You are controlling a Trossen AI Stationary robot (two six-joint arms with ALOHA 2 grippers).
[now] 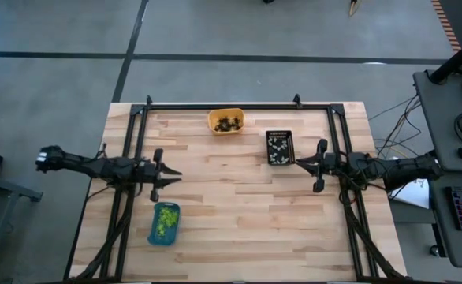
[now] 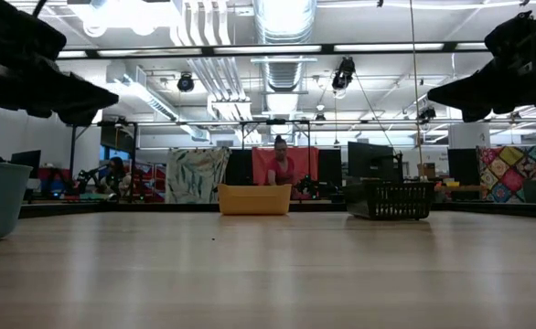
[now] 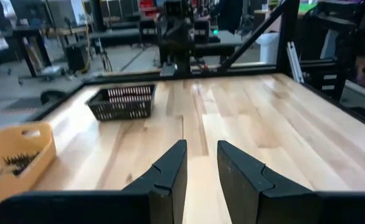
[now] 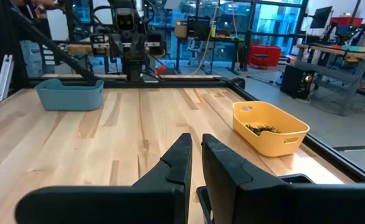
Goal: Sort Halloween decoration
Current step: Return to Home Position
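The Halloween decoration lies sorted in three small trays. Black spider-like pieces fill the orange tray at the far middle. Whitish pieces lie in the black mesh tray, and lime-green pieces in the blue tray near the front left. My left gripper hangs above the table's left side, pointing level toward the right, slightly open with nothing between its fingers. My right gripper faces it from the right side beside the black tray, its fingers all but together and empty.
A black frame rail runs along the far edge and down both sides of the wooden table. Bare wood lies between the two grippers and toward the near edge. A person sits in the room beyond the table.
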